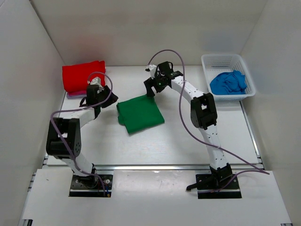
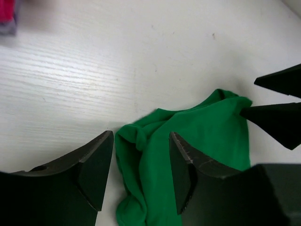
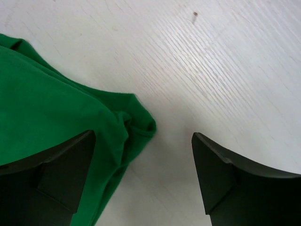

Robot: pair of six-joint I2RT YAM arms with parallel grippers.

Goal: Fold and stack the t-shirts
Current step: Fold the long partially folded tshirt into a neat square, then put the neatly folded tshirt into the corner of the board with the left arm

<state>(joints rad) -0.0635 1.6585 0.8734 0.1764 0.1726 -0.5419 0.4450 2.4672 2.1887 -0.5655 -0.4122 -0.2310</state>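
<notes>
Sitting folded mid-table (image 1: 188, 141), the green t-shirt (image 1: 140, 113) isn't pinched by anything. Left gripper (image 2: 140, 169) has its fingers spread with a bunched corner lying between them. Right gripper (image 3: 141, 160) is spread wide too, another corner right by one finger.

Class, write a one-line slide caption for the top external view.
Left tool and right tool open at corners of the folded green t-shirt; blue t-shirt lies in basket.
</notes>
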